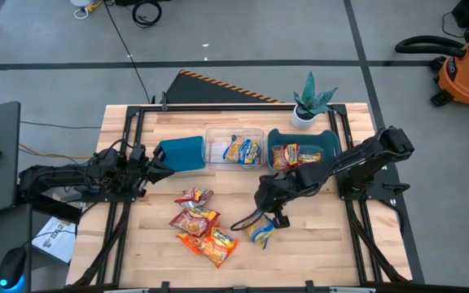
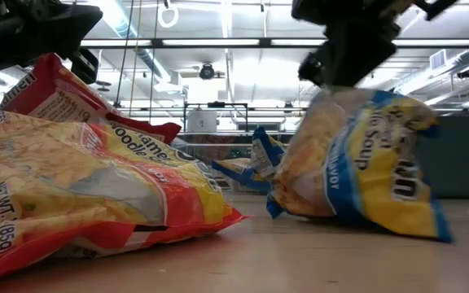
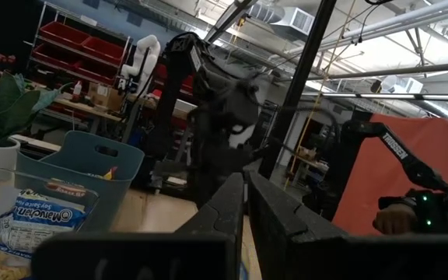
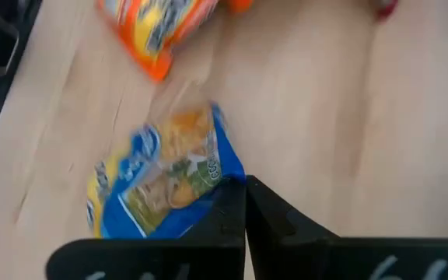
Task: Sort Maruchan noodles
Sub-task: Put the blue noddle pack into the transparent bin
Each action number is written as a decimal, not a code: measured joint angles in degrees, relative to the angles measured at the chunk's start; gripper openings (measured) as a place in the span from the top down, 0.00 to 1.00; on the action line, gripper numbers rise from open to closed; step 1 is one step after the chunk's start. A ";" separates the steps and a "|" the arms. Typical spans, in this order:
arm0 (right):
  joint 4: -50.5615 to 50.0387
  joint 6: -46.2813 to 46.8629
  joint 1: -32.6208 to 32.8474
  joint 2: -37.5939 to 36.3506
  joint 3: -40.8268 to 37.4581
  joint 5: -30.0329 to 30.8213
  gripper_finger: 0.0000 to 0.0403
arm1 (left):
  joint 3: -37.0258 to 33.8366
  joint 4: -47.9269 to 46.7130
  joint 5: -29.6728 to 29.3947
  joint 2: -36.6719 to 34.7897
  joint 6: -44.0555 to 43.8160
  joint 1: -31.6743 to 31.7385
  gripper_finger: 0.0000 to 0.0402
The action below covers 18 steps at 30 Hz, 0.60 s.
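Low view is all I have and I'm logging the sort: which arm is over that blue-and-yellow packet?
Observer: The right arm; its right gripper is shut on the blue-and-yellow packet.
Operator: Any bins already loaded?
Observer: Yes, the clear bin holds blue-and-yellow packets.
Operator: And the left arm?
Observer: It waits at the table's left side, left gripper beside the tipped teal bin.
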 joint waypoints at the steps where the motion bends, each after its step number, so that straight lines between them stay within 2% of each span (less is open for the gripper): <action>1: 0.92 -0.33 -0.27 -0.50 0.00 0.94 0.99 | 0.00 0.00 -0.01 -0.01 0.00 -0.01 0.93; 11: 12.77 -1.49 -5.17 -0.32 -0.02 2.74 1.00 | 0.00 0.02 -0.02 -0.02 0.00 -0.01 0.93; 18: 20.87 -4.18 -9.70 -0.54 3.07 -0.75 0.99 | 0.00 0.02 -0.02 -0.02 0.00 0.01 0.93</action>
